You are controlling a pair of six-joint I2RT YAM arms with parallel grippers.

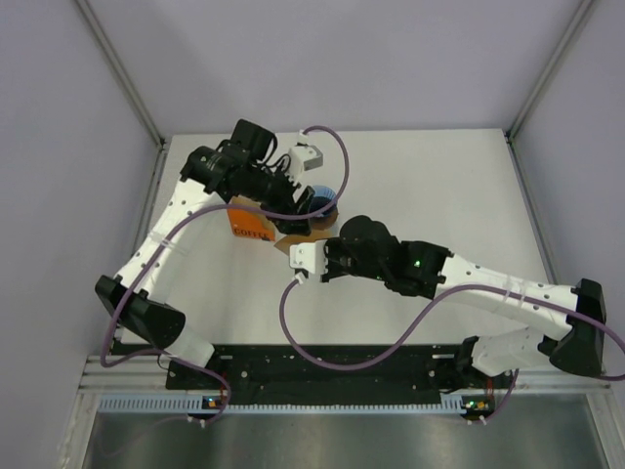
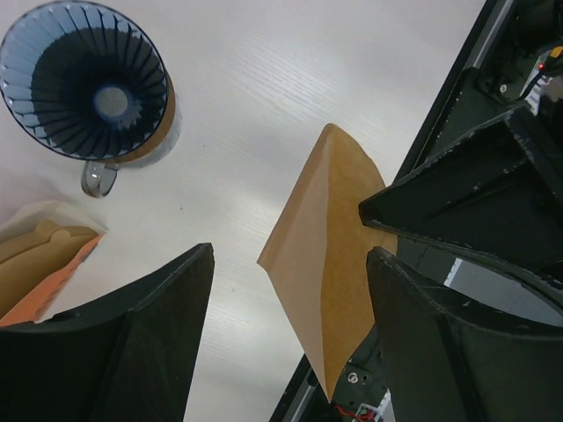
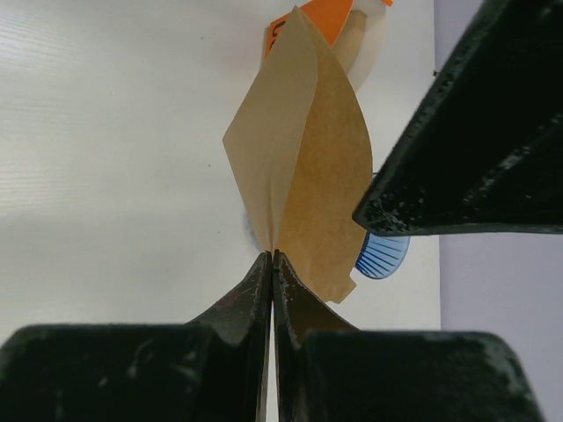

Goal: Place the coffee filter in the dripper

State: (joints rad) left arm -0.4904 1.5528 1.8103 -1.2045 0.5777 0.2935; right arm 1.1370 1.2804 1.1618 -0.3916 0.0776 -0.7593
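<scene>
The coffee filter (image 2: 330, 264) is a tan paper cone, partly spread open and held above the table. My right gripper (image 3: 273, 257) is shut on its lower seam edge. My left gripper (image 2: 290, 255) is open, with one jaw on each side of the filter and not touching it. The dripper (image 2: 84, 83) is a blue ribbed funnel sitting on a grey mug (image 2: 157, 136), beyond the filter. In the top view the filter (image 1: 293, 240) hangs between the left gripper (image 1: 314, 207) and the right gripper (image 1: 301, 246), just in front of the dripper (image 1: 328, 195).
An orange printed pack of filters (image 1: 249, 223) lies left of the dripper; it also shows in the left wrist view (image 2: 40, 268) and the right wrist view (image 3: 321, 18). Both arms crowd the middle of the white table (image 1: 439, 186).
</scene>
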